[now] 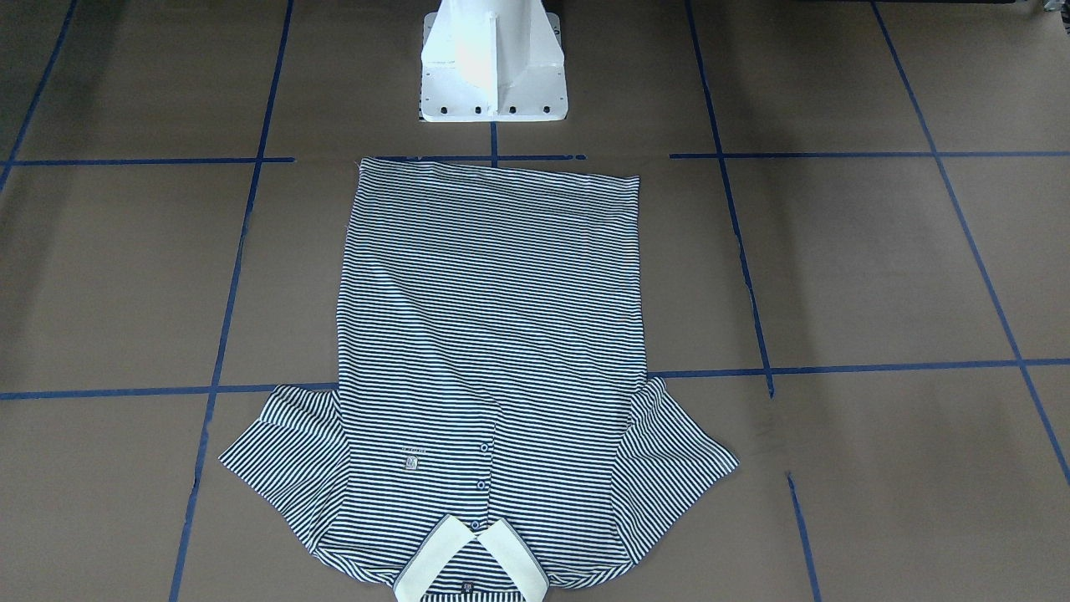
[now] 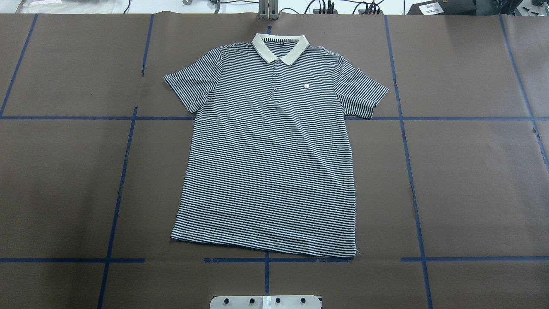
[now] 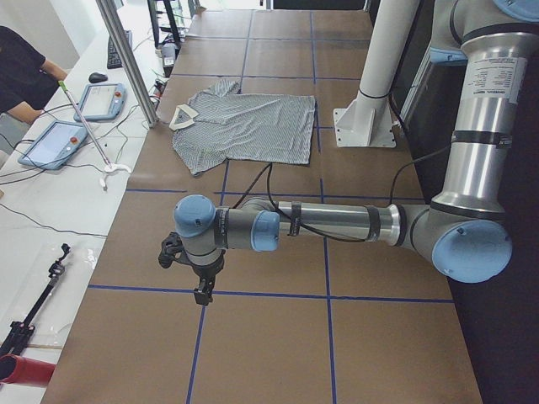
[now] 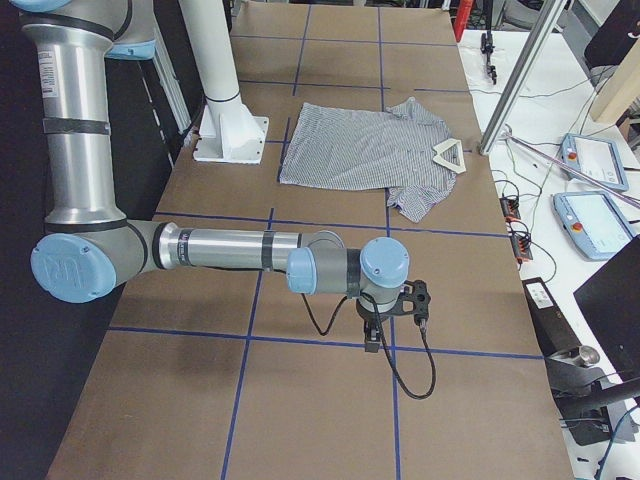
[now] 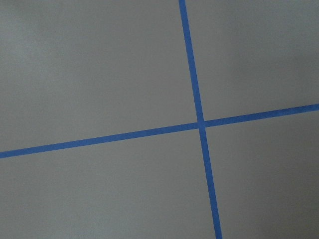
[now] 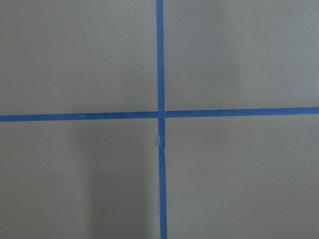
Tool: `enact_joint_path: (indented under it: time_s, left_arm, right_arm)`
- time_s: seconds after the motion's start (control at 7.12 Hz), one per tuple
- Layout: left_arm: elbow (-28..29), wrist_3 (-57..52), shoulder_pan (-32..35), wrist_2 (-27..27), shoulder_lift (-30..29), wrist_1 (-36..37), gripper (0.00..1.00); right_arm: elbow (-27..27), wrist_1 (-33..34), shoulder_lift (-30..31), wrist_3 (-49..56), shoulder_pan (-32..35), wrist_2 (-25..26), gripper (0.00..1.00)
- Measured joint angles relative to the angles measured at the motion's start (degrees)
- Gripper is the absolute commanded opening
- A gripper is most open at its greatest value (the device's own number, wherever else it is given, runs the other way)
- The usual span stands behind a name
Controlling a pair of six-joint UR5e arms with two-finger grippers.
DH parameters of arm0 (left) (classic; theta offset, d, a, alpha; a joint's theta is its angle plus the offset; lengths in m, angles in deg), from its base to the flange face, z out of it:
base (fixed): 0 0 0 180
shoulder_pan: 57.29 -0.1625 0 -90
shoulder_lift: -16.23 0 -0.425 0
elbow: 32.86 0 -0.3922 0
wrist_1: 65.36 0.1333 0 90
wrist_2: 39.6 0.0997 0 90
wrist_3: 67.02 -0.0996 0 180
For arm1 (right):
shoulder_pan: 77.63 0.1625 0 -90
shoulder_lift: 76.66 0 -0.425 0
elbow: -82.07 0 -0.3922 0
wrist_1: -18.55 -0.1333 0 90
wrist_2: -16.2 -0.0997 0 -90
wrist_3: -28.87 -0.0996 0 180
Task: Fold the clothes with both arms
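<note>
Before any fold, with polo shirt (image 2: 270,150) flat and well apart from left gripper (image 3: 202,291) and right gripper (image 4: 372,340), finger gap impossible to tell; next, probably reaching inward to pinch it at both sides.

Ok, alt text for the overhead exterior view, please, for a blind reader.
A navy-and-white striped short-sleeved polo shirt lies flat, unfolded, buttons up on a brown table gridded with blue tape, its white collar farthest from the robot. Neither arm nor gripper shows here.
</note>
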State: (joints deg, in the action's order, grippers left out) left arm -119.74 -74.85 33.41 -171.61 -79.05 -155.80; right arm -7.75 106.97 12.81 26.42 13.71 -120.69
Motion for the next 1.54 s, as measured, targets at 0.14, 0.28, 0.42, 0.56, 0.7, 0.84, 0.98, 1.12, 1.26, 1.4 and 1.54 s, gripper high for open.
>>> enact_joint_path:
  time_s: [0.14,0.28,0.42,0.56,0.7,0.84,0.98,1.12,1.26,1.4,1.54]
  left_arm:
    - [0.01,0.0,0.0,0.0,0.03,0.0,1.0]
    - [-0.31,0.11,-0.01,0.0,-0.08,-0.05,1.0]
    - [-0.96,0.39,-0.13,-0.05,-1.08,-0.2,1.0]
    - [-1.42,0.51,-0.29,-1.18,-3.09,-0.6,1.0]
    - [-1.28,0.54,-0.96,-3.82,-4.83,-3.12,1.0]
    - [-0.47,0.87,-2.64,-6.45,-5.69,-9.2,1.0]
    - [0.61,2.07,-4.48,-7.54,-6.13,-14.65,1.0]
    - [1.77,3.83,-6.09,-7.85,-7.35,-17.8,1.0]
    - [4.09,5.77,-7.1,-8.09,-9.54,-20.06,1.0]
    - [6.41,7.28,-7.5,-8.14,-11.13,-21.71,1.0]
    - [7.63,8.06,-7.65,-8.01,-12.11,-22.98,1.0]
  right_arm:
    - [-0.3,0.13,0.09,-0.18,0.09,-0.27,1.0]
    - [-0.75,0.13,0.0,-0.51,0.18,-1.1,1.0]
    - [-1.35,-0.35,-0.6,-0.71,0.04,-1.99,1.0]
    - [-2.07,-1.61,-1.51,-0.8,-0.66,-2.83,1.0]
    - [-1.83,-4.38,-2.01,-0.91,-1.71,-3.8,1.0]
    - [-0.34,-9.05,-2.33,-1.21,-3.75,-4.4,1.0]
    - [1.78,-12.91,-3.65,-1.49,-6.97,-4.41,1.0]
    - [5.24,-14.88,-7.42,-3.17,-10.51,-4.37,1.0]
    - [11.27,-15.83,-14.62,-7.87,-14.49,-4.36,1.0]
    - [15.93,-16.48,-20.9,-12.72,-17.55,-3.72,1.0]
    - [18.47,-18.91,-25.31,-18.58,-20.91,-0.73,1.0]
